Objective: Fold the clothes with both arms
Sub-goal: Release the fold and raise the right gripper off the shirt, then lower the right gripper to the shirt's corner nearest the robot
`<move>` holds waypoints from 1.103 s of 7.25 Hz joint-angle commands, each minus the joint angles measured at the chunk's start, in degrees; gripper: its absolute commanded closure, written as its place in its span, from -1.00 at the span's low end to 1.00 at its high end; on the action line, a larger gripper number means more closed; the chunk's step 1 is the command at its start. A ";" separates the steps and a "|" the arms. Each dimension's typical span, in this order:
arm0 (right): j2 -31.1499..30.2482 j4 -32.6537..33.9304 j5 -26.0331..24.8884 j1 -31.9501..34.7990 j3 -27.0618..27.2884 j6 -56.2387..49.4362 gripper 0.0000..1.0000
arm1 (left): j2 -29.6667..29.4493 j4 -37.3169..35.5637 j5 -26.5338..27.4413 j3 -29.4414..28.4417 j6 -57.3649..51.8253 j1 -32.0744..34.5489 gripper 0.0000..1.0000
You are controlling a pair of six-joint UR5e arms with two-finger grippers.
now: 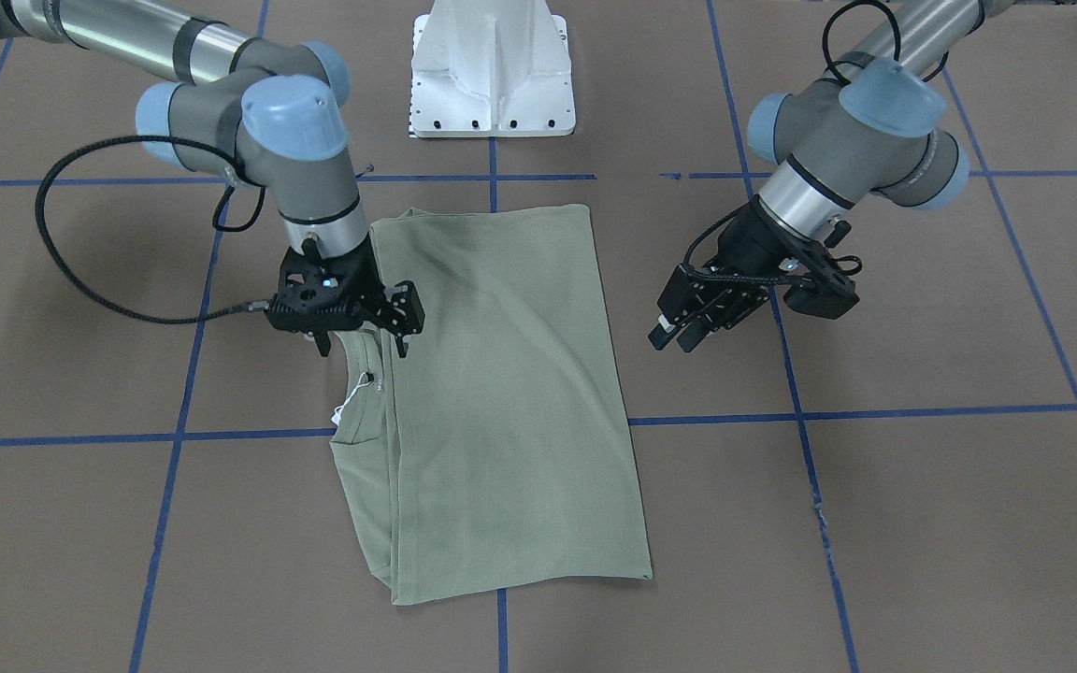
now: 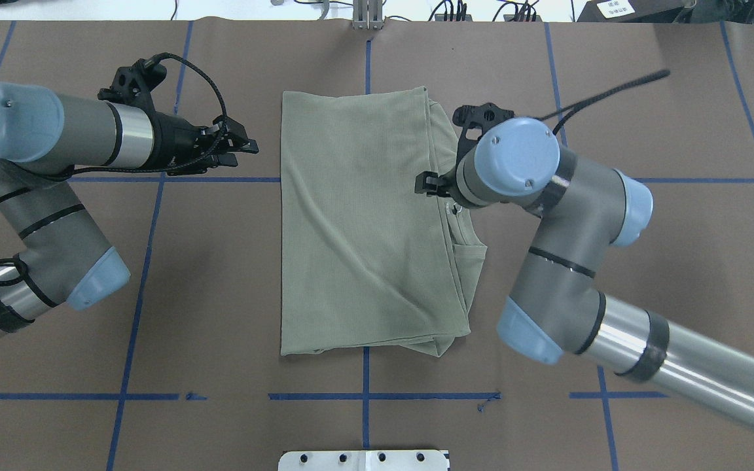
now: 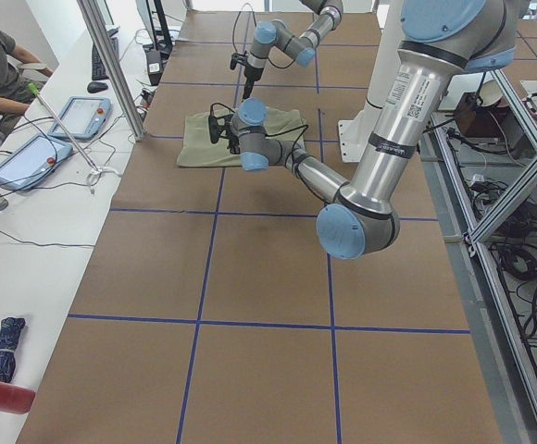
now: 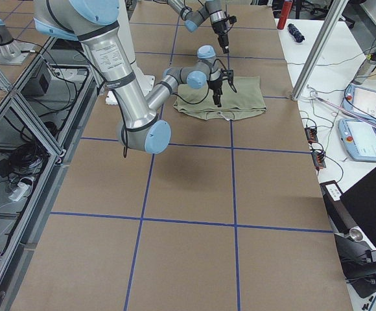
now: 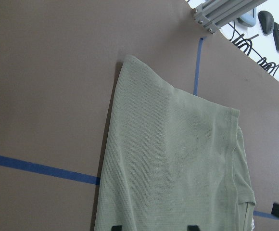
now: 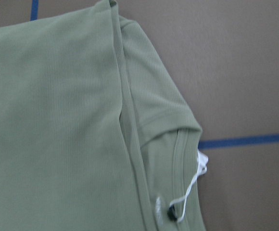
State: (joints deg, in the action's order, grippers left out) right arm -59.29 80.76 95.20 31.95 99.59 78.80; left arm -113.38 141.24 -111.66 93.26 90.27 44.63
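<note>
Olive shirt (image 1: 501, 393): collar (image 1: 363, 372) under right tool (image 1: 363, 350), left tool (image 1: 671, 342) nearby.

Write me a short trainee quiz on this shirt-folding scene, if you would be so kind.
1. True or false: the left end effector touches the shirt.
2. The white tag hangs at the: A) collar; B) hem; C) cuff.
3. Which end effector is above the collar?
Key: 1 false, it is off to the side, clear of the shirt; 2 A; 3 the right end effector.
</note>
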 commanded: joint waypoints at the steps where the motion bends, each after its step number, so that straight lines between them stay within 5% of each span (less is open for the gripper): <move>1: -3.37 5.16 -8.23 -10.03 7.36 20.73 -0.99 | 0.00 0.00 0.22 -0.10 -0.10 -0.07 -0.08; 5: -7.24 9.33 -10.83 -17.70 9.93 43.59 -0.75 | -0.18 0.00 0.48 -0.45 -0.54 -0.07 -0.08; 8: -7.24 9.32 -10.39 -18.24 9.22 45.48 -0.61 | -0.26 0.00 0.48 -0.27 -0.19 0.02 -0.08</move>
State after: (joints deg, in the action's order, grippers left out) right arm -66.53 90.09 84.61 13.94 109.01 123.83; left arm -113.61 141.24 -111.18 92.80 89.82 44.64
